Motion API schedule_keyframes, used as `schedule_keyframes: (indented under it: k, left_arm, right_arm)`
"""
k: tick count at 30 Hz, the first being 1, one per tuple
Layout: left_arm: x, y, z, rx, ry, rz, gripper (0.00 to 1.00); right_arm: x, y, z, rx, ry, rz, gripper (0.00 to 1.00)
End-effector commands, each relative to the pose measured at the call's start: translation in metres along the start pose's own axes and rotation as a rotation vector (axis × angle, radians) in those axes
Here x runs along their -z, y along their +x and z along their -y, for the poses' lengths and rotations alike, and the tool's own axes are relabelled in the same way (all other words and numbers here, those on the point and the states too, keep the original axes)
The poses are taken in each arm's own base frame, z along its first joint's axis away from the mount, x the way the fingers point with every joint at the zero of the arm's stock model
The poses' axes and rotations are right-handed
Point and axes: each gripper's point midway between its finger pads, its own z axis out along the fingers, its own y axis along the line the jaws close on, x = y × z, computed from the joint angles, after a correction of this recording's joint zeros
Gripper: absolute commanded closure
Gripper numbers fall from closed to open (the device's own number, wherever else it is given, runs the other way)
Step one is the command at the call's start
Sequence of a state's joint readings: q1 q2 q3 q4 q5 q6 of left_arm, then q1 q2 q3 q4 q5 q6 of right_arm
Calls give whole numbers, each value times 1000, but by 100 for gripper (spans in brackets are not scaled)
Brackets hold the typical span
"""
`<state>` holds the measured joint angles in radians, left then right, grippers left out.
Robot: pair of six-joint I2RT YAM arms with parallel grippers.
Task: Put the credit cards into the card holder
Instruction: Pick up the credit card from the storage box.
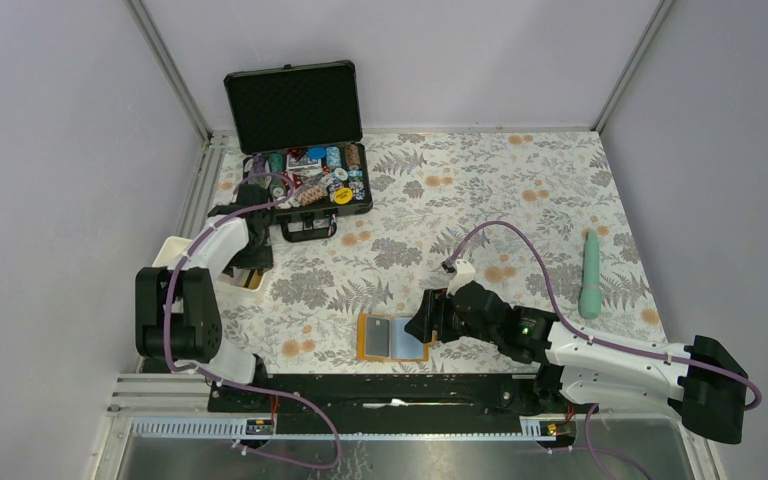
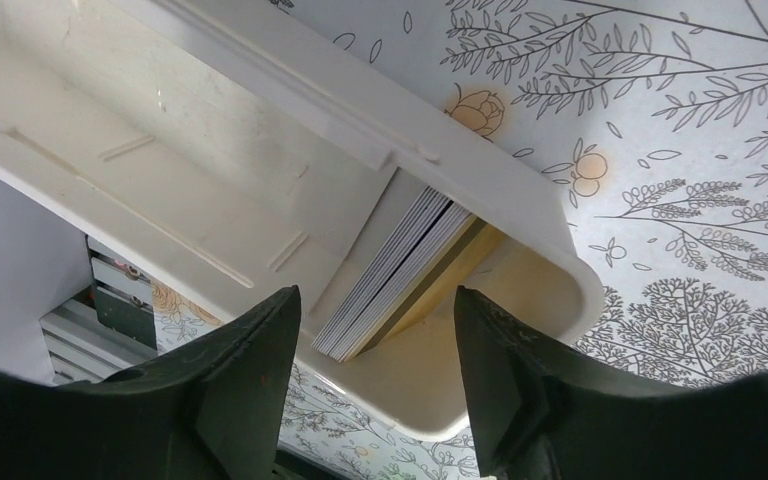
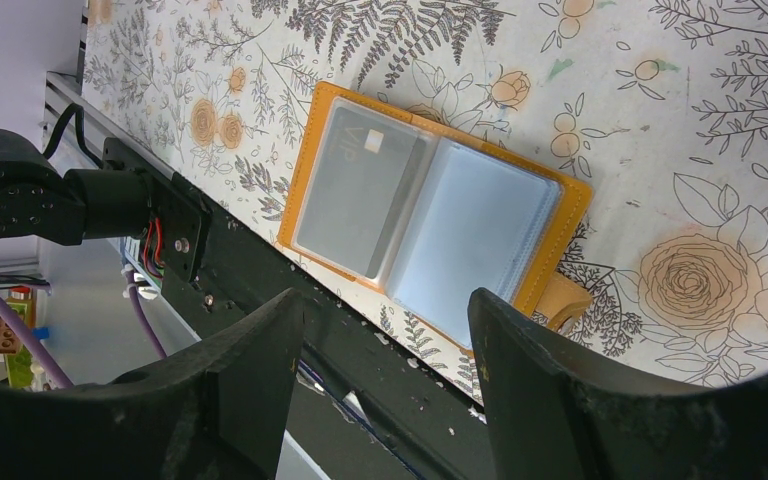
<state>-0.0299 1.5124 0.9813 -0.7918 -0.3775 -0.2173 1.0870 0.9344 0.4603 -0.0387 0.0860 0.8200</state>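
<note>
- Over the white tray [image 2: 460, 170] at the table's left side, the left gripper [image 2: 375, 300] hangs with its two dark fingers [image 2: 245, 370] spread well apart and nothing between them.
- Just below that gap, a stack of credit cards [image 2: 390, 265] stands on edge inside the tray, leaning against one of its walls. Most show pale edges, with a darker, gold-toned one at the outer side of the stack.
- Nearer the middle of the table, the right gripper [image 3: 385, 305] is also wide open and holds nothing. From above it sits at the right edge of the card holder [image 3: 430, 215]; whether it touches it I cannot tell.
- The card holder lies opened flat on the flowered table [image 1: 480, 200], close to the black rail [image 1: 390, 385] along the near edge, its clear sleeves facing up.
- One grey card [image 3: 355, 190] sits in the sleeve farther from the right gripper; the other sleeve looks pale blue.
- The holder's snap tab [image 3: 560, 300] pokes out from under the side nearest the right gripper.
- Farther back, a black case [image 1: 295, 105] stands open with assorted colourful small items inside.
- A teal stick-shaped object [image 1: 591, 275] lies near the table's right edge, well apart from the holder.
</note>
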Motion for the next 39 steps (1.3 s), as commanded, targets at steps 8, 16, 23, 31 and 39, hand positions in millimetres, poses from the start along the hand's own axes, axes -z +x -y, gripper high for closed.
schedule_keyframes:
  k: [8,16,23,31,39]
  left_arm:
    - [2,-14,-13,29,-77,25,48]
    - [7,-17,-20,46,-101,54,60]
    - [12,-17,-22,56,-95,77,67]
    - [14,-18,-20,60,-81,88,76]
    - [18,-17,-17,61,-51,93,84]
  right_arm:
    - [1,-7,-5,-16,-26,31,32]
    - [2,-8,-6,-19,-30,33,32]
    - [2,-8,-6,-19,-29,33,32]
    - [2,-8,-6,-20,-29,33,32]
    - [1,-8,-7,-18,-28,31,32]
